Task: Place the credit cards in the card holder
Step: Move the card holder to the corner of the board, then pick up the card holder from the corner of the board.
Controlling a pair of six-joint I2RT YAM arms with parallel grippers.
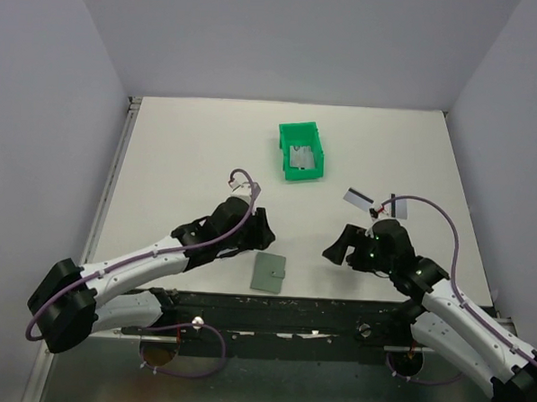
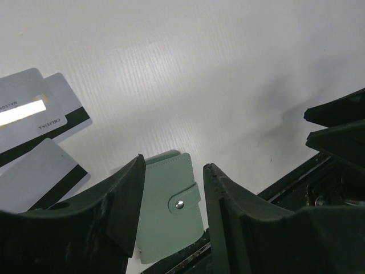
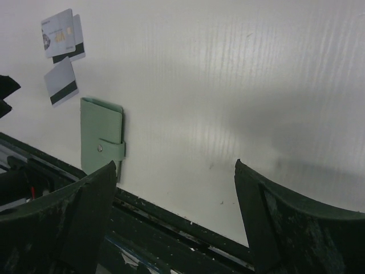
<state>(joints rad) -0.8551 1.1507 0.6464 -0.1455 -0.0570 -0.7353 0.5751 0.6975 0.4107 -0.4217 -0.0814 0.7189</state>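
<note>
The card holder (image 1: 268, 273) lies shut and flat near the table's front edge, its snap tab fastened. In the left wrist view the card holder (image 2: 171, 211) shows between my left gripper's (image 2: 174, 162) parted fingers, which hover over it without pinching it. Three credit cards (image 2: 34, 117) lie to its left, two overlapping and one (image 2: 40, 174) apart. Two more credit cards lie behind my right gripper (image 1: 335, 250). That right gripper (image 3: 175, 164) is wide open over bare table, with the card holder (image 3: 101, 140) and credit cards (image 3: 60, 34) to its left.
A bright green bin (image 1: 302, 151) stands at mid-table with silvery cards inside. The black front rail (image 3: 171, 222) runs just below the holder. White walls enclose the table on three sides. My left gripper (image 1: 260, 226) sits just behind the holder.
</note>
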